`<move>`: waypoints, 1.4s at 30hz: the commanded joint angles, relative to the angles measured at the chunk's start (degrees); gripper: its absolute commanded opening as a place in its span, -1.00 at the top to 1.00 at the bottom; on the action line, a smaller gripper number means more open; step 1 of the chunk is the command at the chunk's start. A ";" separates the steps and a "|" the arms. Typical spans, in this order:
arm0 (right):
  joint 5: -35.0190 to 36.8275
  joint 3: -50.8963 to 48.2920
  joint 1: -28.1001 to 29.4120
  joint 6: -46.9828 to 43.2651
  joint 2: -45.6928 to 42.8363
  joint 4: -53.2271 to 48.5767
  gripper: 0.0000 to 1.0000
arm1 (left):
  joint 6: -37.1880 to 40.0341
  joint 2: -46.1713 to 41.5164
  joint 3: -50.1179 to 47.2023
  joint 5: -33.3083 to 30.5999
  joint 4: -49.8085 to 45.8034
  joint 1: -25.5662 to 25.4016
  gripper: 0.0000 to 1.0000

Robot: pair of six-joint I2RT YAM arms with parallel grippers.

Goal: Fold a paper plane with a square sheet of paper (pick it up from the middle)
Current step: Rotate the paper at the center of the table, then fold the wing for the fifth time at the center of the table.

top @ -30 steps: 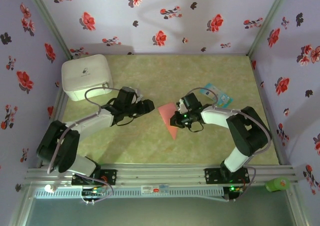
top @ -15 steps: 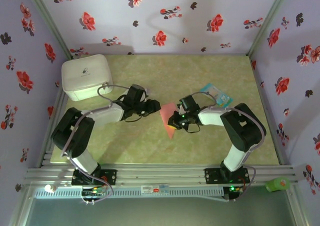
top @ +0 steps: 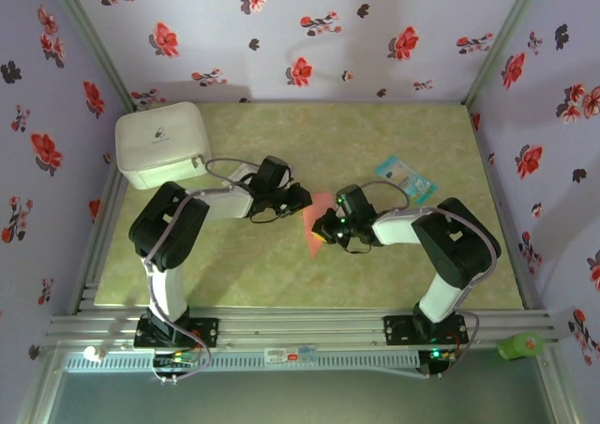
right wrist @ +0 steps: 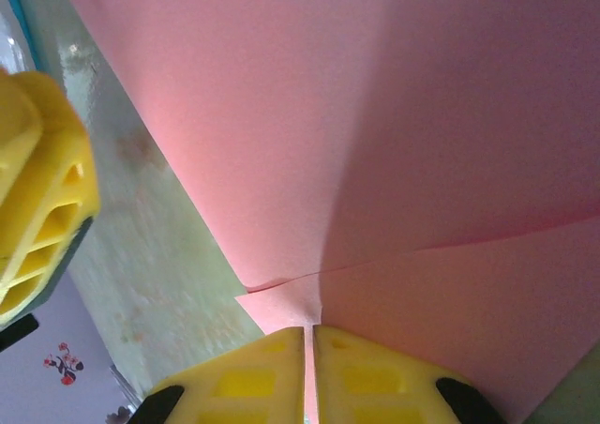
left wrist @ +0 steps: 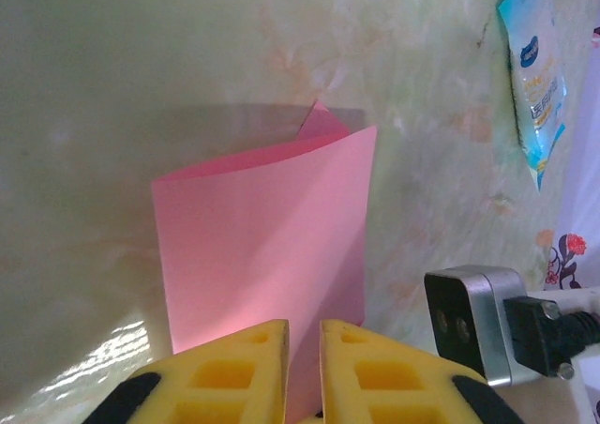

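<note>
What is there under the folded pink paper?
Around the square sheet of paper, green mottled table and the sheet's grey shadow show. The table patch directly beneath the sheet is covered; I cannot see it.

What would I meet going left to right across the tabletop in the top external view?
White box → left claw → salmon-pink paper → teal-and-white packet.

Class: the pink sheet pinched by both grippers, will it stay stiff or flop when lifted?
Probably floppy: the square sheet of paper bows into a fold between the left gripper and right gripper. Likely light, so a push may buckle it. A visible crease suggests it marks easily.
</note>
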 commanded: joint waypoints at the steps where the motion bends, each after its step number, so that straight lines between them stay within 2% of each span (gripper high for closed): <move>1: 2.21 -1.43 0.31 2.03 0.58 0.65 0.77 | -1.07 1.83 1.58 0.16 -0.09 -0.59 0.67; 6: 0.16 -1.00 0.31 -0.08 -0.18 1.91 0.72 | -2.44 2.79 -2.20 -1.96 1.54 -0.57 0.70; 11: 0.69 0.59 0.14 -4.11 -3.25 -3.05 0.66 | -3.19 3.89 -4.96 -1.95 3.51 -0.57 0.78; 13: 2.47 1.77 -0.41 -6.59 -5.33 -7.94 0.66 | -3.03 3.99 -5.43 -2.12 3.52 -0.59 0.78; 16: 4.93 2.21 -2.91 -9.22 -7.93 -14.19 0.64 | -2.25 3.89 -5.60 -2.18 3.24 -0.58 0.77; 19: 4.50 1.52 -6.50 -10.54 -9.19 -15.65 0.55 | -1.65 3.98 -5.51 -2.22 2.17 -0.57 0.77; 24: -0.21 0.37 -10.90 -9.36 -8.27 -12.29 0.47 | -1.46 3.89 -5.51 -2.22 1.96 -0.63 0.77; 30: -3.55 1.25 -11.47 -6.54 -4.81 -7.10 0.41 | -0.94 3.47 -5.65 -2.21 1.59 -0.61 0.77; 42: -1.67 2.00 -12.99 -7.43 -4.49 -9.45 0.36 | -0.49 3.04 -5.73 -2.21 1.23 -0.64 0.76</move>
